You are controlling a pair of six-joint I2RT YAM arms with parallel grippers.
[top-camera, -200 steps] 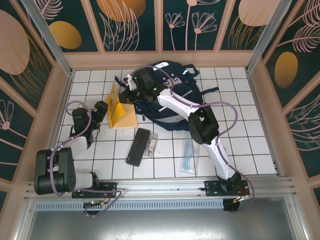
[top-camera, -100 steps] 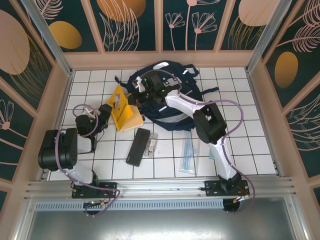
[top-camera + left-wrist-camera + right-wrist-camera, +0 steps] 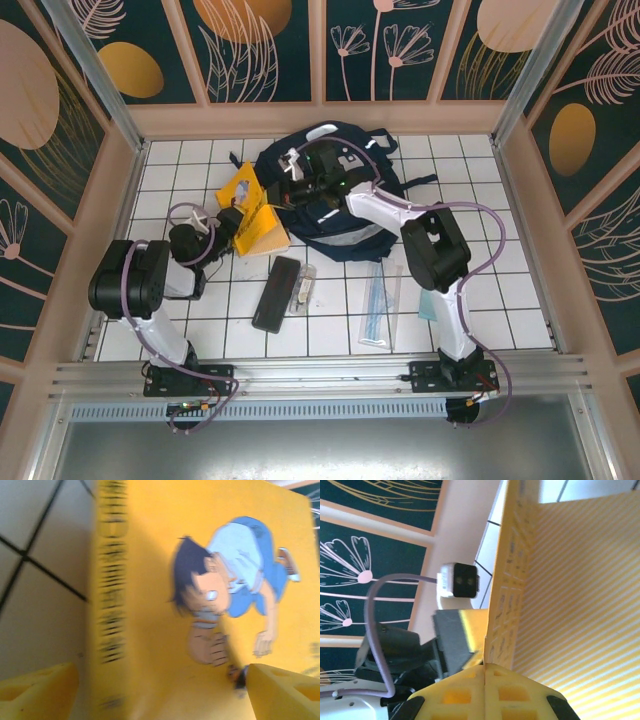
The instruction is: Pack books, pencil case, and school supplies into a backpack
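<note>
**Mia:** Where are the books?

**Tom:** The books (image 3: 255,218) are tipped up on the white tiles (image 3: 200,165). They are right beside the left side of the blue backpack (image 3: 335,238).

**Mia:** Why tipped up?

**Tom:** I think it's so the thin edge can be pinched. A book lying flat gives nothing to grab. The right gripper (image 3: 485,675) is squeezed tight on the edge of a yellow book (image 3: 570,580) and holds it up.

**Mia:** And the other one?

**Tom:** The left gripper (image 3: 160,672) is close up to a cover (image 3: 220,590) with a boy drawn on it. Its yellow fingers (image 3: 285,692) are far apart and hold nothing. I can't tell if they touch the book, or if it's the same book.

**Mia:** What's not packed?

**Tom:** The black pencil case (image 3: 277,293) and the little tube (image 3: 303,285) lie side by side on the tiles, nearer the arms. The clear ruler set (image 3: 377,308) and the teal pad (image 3: 427,305) are out there too.
</note>
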